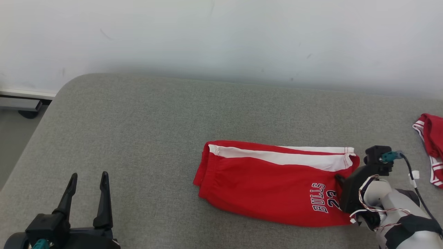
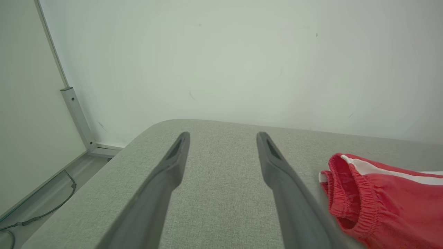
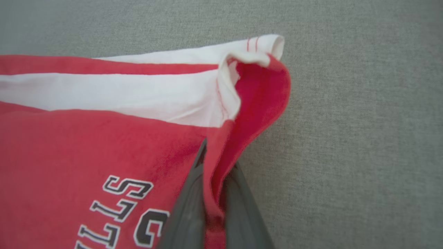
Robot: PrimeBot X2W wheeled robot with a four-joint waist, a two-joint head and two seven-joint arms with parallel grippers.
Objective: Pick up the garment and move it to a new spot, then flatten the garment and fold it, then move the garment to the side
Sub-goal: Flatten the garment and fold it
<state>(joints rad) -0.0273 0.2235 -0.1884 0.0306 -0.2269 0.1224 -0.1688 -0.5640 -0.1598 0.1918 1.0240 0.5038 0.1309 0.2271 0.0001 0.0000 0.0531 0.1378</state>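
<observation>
Pinching a red fold at the leg hem of the shorts (image 3: 86,138), the right gripper (image 3: 217,157) has its jaws closed on the cloth, just beside the lettering (image 3: 128,188). The shorts lie flat on the grey pad (image 1: 138,114), right of its middle, with the waistband (image 1: 204,169) toward the left. The left gripper (image 1: 89,174) stands at the pad's near left, jaws wide apart and holding nothing, well apart from the waistband. Another red garment (image 1: 432,145) lies at the pad's right edge.

A grey upholstered surface (image 1: 138,121) bears red shorts (image 1: 270,186) and another red garment (image 1: 432,138).
</observation>
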